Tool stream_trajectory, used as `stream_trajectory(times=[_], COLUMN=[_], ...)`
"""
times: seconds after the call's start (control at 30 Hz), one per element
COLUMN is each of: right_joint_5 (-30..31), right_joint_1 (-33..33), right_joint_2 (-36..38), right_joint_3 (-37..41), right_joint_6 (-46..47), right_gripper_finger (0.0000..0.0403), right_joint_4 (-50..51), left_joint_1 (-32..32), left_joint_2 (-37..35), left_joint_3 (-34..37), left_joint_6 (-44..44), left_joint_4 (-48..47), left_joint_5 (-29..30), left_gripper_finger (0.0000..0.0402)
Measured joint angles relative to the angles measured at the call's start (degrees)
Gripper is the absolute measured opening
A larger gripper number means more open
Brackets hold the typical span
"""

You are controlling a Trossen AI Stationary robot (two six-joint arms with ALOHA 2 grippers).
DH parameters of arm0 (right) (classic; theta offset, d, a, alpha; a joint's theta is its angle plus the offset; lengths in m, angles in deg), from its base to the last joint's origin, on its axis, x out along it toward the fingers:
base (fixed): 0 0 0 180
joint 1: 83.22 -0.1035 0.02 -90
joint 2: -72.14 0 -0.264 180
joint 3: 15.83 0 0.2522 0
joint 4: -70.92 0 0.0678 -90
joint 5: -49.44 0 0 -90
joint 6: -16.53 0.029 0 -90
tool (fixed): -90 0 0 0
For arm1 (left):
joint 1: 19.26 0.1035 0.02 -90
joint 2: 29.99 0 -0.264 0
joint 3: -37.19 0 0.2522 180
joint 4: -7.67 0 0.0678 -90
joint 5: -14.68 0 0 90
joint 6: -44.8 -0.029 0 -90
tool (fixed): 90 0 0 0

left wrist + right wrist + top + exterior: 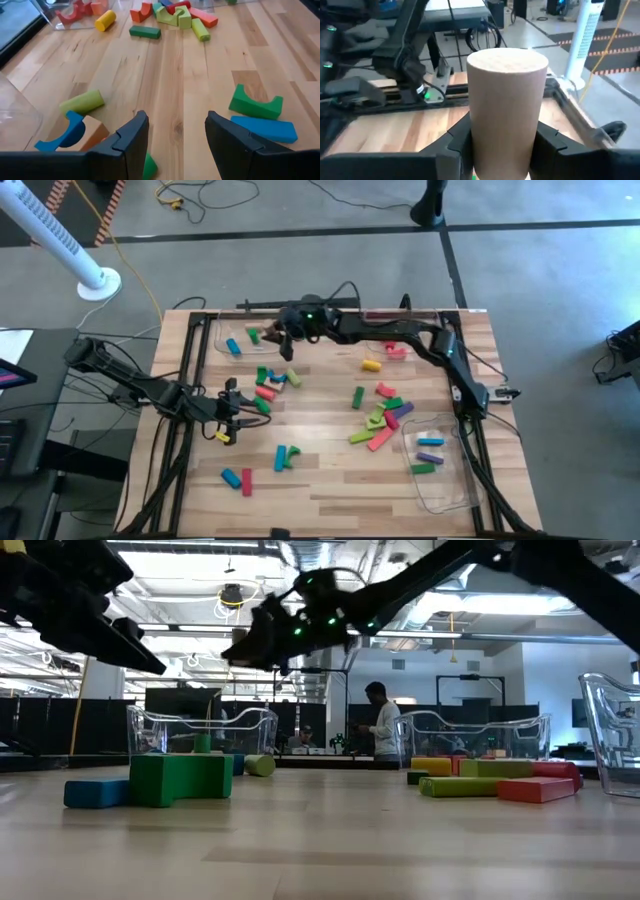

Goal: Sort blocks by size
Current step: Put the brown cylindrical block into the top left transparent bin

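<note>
Right claw (288, 338) is clamped on a tan cylinder (506, 100), held upright and sticking well up past the fingers. It hangs at the inner edge of the clear tray (222, 330) at the back left. I can't tell for sure if it's fully over the tray.

My take on doing this well: get the cylinder past the tray wall first, then go down low before letting go. It's round, so dropped from high up it'll probably tip and roll. Set it away from what's already in there.

In that tray, right beside the claw, is a green block (254, 335), and a bit further a blue block (233, 347).

Left claw (175, 145) is spread wide with nothing in it, just bare wood between the fingers, loose blocks on either side.

Further from the right claw, a second tray (42, 12) holds some red pieces (75, 12).

Furthest off, the front-right tray (440, 495) has a purple bar (431, 441), a blue bar (429, 456) and a green bar (423, 468).
</note>
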Motion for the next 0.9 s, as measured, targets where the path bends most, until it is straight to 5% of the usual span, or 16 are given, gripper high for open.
stream_trajectory(times=[0.3, 0.9], right_joint_5=[2.0, 6.3], right_joint_1=[0.8, 4.5], right_joint_2=[-6.4, -6.5], right_joint_3=[-8.0, -8.0], right_joint_6=[4.0, 9.4], right_gripper_finger=[0.0155, 0.0157], right_joint_4=[4.8, 14.3], left_joint_1=[0.0, 0.0], left_joint_2=[0.0, 0.1], left_joint_3=[0.0, 0.4], left_joint_6=[0.7, 0.5], left_joint_4=[0.7, 1.1], left_joint_5=[-0.5, -0.7], left_gripper_finger=[0.0187, 0.0187])
